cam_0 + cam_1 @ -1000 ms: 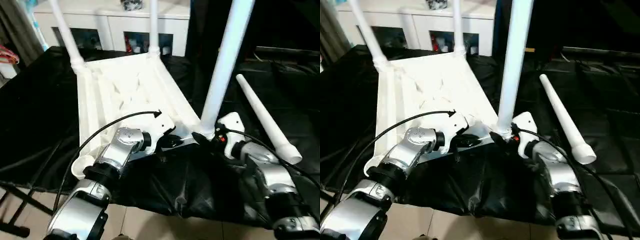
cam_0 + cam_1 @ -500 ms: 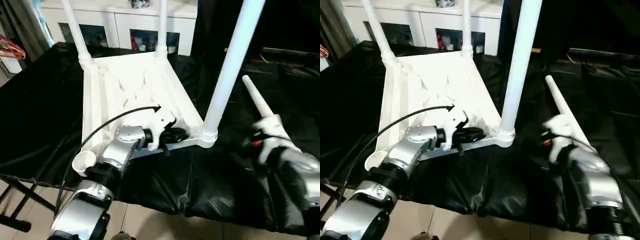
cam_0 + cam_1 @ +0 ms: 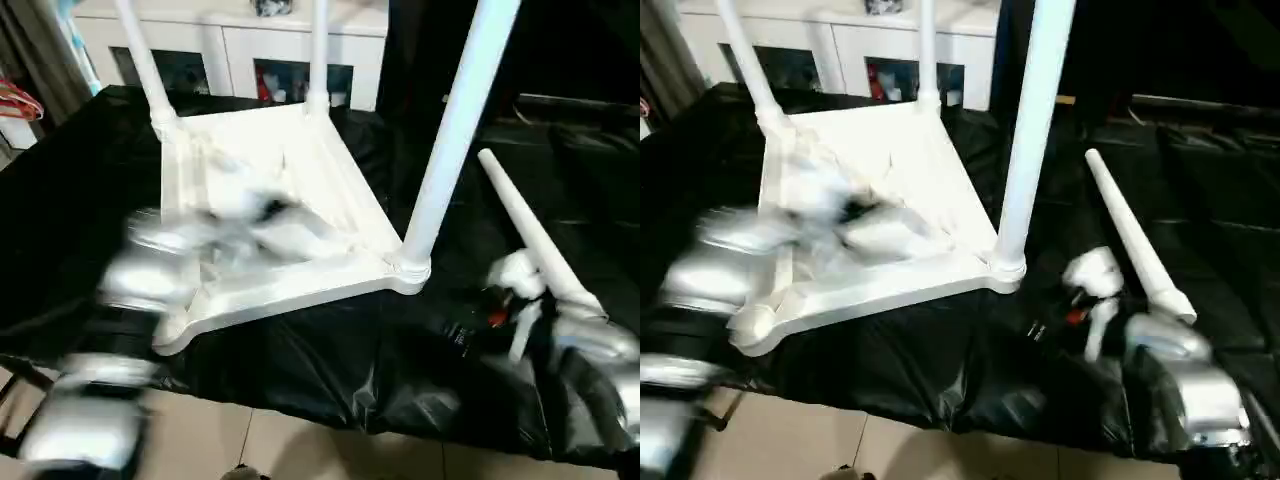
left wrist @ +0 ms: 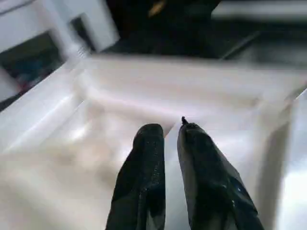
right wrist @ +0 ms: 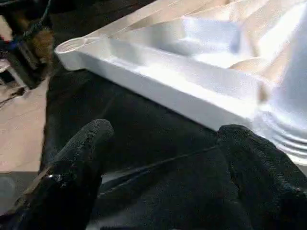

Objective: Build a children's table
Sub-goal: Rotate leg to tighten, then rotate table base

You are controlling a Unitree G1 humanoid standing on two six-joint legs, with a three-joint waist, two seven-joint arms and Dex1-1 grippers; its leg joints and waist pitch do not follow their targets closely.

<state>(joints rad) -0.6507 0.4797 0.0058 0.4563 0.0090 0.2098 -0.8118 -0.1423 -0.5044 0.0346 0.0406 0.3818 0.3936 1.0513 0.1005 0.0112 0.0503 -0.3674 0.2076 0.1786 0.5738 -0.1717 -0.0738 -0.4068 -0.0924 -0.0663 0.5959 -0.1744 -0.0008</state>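
The children's table top (image 3: 335, 175) lies upside down on the black cloth, ribbed underside up. Three white legs stand in its sockets: two at the far corners (image 3: 140, 60) (image 3: 318, 50) and one at the near right corner (image 3: 450, 130). A loose leg (image 3: 525, 230) lies to the right. The near left socket (image 3: 750, 325) holds nothing. My left arm (image 3: 150, 265) is a blur over the top's near left part; my left gripper (image 4: 168, 132) hangs over the ribs, its fingers a narrow gap apart and holding nothing. My right gripper (image 5: 168, 167) is wide open over the cloth, just short of the near rim (image 5: 182, 91).
The black-covered work table (image 3: 80, 200) ends close in front of me, with floor tiles (image 3: 300, 440) below its edge. A white cabinet (image 3: 230, 40) stands behind it. The loose leg lies just beside my right wrist (image 3: 520, 285).
My right gripper has left the near right leg's base and drawn back toward me. My left gripper has come off the near rim and swings left across the underside, its fingers slightly parted.
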